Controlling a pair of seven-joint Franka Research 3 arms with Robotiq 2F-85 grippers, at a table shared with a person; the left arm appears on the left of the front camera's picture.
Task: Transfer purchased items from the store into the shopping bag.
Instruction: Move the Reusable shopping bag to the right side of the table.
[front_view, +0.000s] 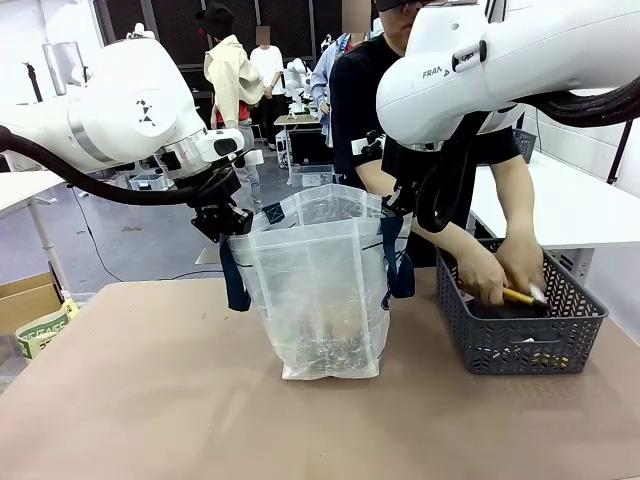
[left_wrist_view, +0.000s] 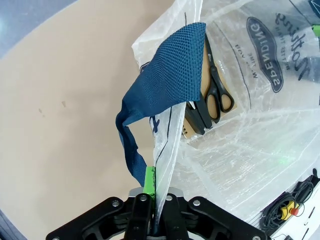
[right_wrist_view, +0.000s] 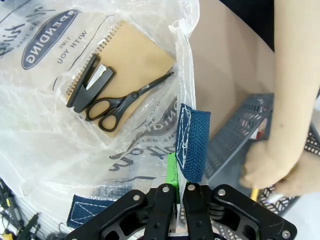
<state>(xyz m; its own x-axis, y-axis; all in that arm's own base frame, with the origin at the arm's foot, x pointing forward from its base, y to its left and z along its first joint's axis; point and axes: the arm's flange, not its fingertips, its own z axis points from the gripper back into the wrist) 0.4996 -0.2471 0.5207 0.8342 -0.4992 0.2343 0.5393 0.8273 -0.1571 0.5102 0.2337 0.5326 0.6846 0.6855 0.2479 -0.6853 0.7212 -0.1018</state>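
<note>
1. Left gripper (left_wrist_view: 156, 189) jaws are pinched tight on the shopping bag (front_view: 320, 290) rim at its 9 o'clock side, beside a navy strap (left_wrist_view: 165, 75).
2. Right gripper (right_wrist_view: 181, 186) jaws clamp the opposite rim at 3 o'clock, so the bag's mouth stands open.
3. Navy print on the frosted wall reads "SPENDING"; "WITH YOU" shows mirrored through it.
4. Inside lies a tan spiral notebook (right_wrist_view: 135, 55), with black scissors (right_wrist_view: 125, 102) and a black stapler (right_wrist_view: 90, 85) on it.
5. Grey basket (front_view: 520, 345) stands at the bag's 3 o'clock, apart from it. The person's hands (front_view: 483, 275) reach into it, with a yellow item (front_view: 518, 296) between them.
6. Bare worktop (front_view: 150, 400) spreads from 6 to 9 o'clock.
</note>
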